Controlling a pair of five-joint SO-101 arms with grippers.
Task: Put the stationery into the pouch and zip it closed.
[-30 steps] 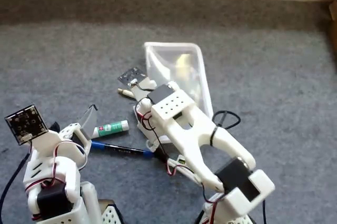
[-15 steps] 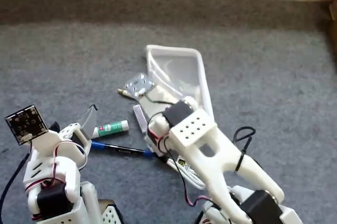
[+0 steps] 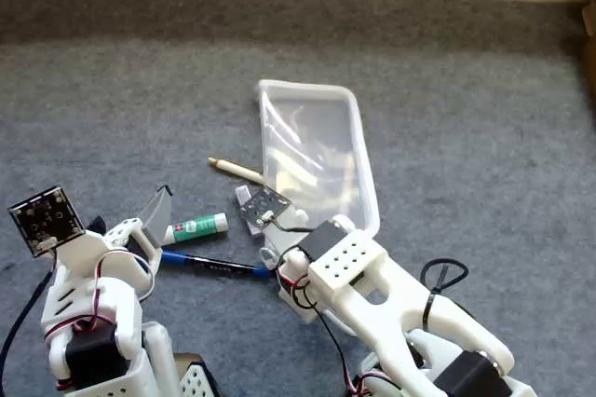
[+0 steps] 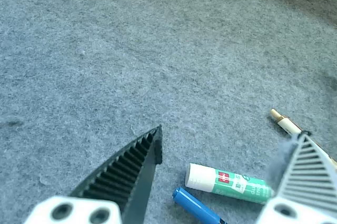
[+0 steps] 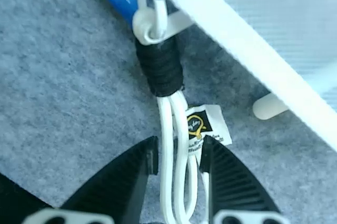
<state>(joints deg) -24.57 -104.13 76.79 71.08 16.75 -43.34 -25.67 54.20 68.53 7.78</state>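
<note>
Right wrist view: the right pincer (image 5: 179,142) is part open around the white cord loop (image 5: 176,182) of the clear plastic pouch (image 5: 284,3). The black fingers (image 5: 134,174) stand on either side of the cord, not yet gripping it. A black wrap and a white ring join the cord to the pouch's white zip edge. A white tag (image 5: 202,126) on the cord carries a yellow emblem and small black print, too small to read.

Left wrist view: the left pincer (image 4: 230,133) is wide open, holds nothing and touches nothing.

The green-and-white glue stick (image 4: 229,183), with an unreadable label, and the blue pen (image 4: 195,208) lie side by side on the grey carpeted table (image 3: 447,61). The beige pencil (image 3: 237,170) lies just outside the pouch's edge. The pouch lies flat, with pale items inside.
</note>
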